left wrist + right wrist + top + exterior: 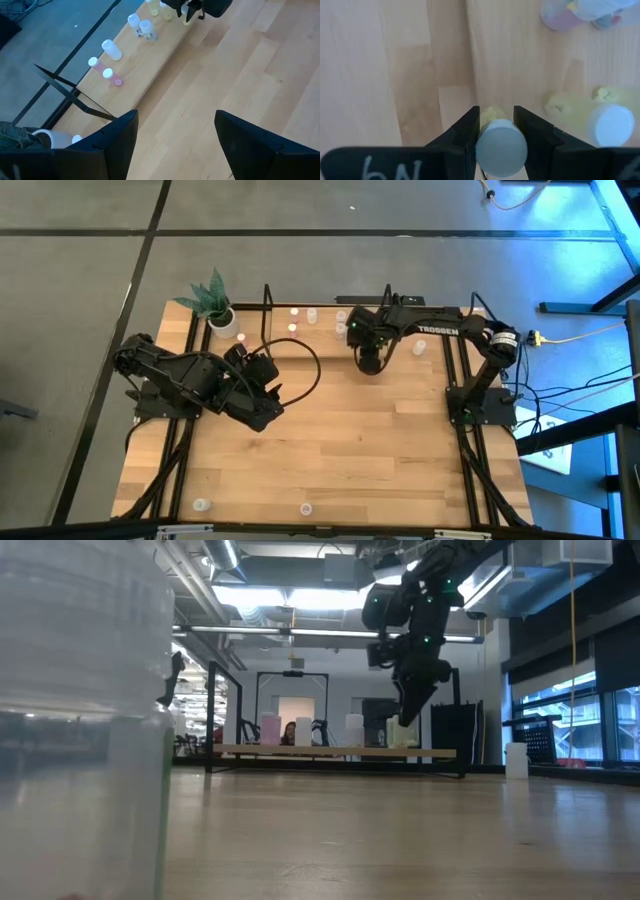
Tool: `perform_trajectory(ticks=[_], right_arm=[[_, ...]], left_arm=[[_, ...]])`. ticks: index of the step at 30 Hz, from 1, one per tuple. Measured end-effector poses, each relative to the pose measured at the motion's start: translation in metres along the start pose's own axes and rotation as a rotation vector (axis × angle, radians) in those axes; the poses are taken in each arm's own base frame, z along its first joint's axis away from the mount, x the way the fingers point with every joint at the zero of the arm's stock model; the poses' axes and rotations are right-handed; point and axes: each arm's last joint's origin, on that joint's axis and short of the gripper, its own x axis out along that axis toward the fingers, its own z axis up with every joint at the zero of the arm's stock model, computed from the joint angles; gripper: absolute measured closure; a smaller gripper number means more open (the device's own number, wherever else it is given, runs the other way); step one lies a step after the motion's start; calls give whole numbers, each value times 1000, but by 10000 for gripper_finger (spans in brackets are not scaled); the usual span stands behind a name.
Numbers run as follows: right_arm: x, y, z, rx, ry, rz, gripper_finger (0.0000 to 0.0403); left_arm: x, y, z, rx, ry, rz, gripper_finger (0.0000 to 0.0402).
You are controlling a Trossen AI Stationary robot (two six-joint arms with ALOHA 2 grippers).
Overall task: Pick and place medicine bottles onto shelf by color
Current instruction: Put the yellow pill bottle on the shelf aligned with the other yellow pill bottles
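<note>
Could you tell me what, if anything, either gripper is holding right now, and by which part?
The right gripper holds a yellow bottle by its sides, just under the white cap, above the shelf. The left gripper is open and empty.

High view straight down over the table (340,450), low view level from its near edge, perhaps partly blocked, both sharing the shelf (340,752)

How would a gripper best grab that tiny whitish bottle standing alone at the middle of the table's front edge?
Grip the small bottle across its round body, descending from straight above: it seems to stand upright with nothing close by, leaving room on both sides.
</note>
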Motion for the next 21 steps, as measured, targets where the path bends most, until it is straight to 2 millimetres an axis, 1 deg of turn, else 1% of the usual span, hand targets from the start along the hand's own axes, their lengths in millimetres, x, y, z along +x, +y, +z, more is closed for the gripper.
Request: perform_trajectory(ticks=[5, 21], right_arm=[[0, -4, -1, 13, 3, -3, 286], [0, -4, -1, 7, 3, -3, 285]], left_arm=[[0, 0, 0, 0, 0, 0, 145], [0, 0, 0, -7, 0, 2, 145]])
